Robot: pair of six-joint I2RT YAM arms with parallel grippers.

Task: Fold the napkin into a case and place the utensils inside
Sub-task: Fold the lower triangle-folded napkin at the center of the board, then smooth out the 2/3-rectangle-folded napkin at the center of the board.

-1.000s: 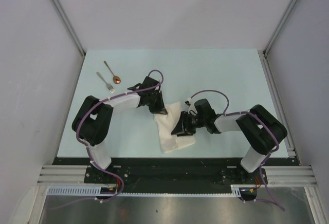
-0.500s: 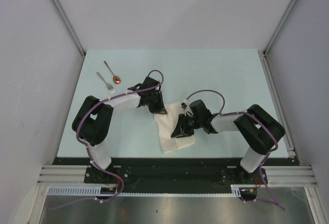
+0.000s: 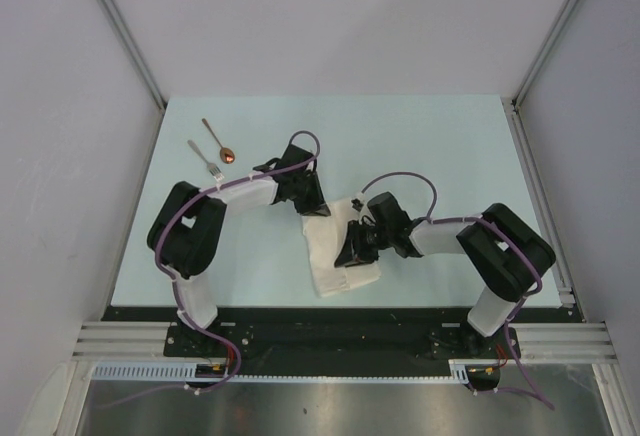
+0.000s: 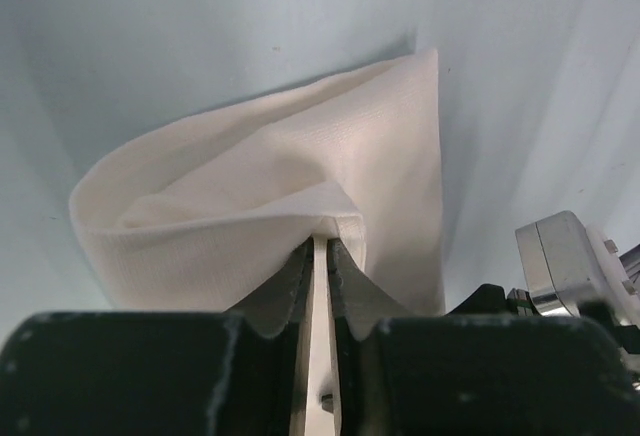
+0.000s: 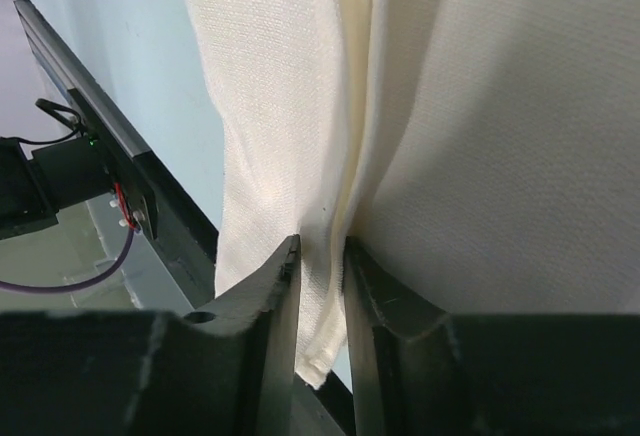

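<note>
Right fingers [image 5: 268,294]: only a narrow gap between them, pinching a fold on the right side of the napkin [image 3: 335,261], toward its near end.
Napkin lies bunched lengthwise on the tabletop [image 3: 450,156].
Left fingers [image 4: 285,291]: almost shut, just starting to open at the napkin's far corner. The hem is lifted and the cloth tents open beyond them.
Fork [image 3: 207,159] and spoon [image 3: 218,140]: side by side, well off to the napkin's far left.
Against a second ago: the right fingers have narrowed onto the cloth and the left wrist has shifted slightly right. Napkin, fork and spoon have not moved.
</note>
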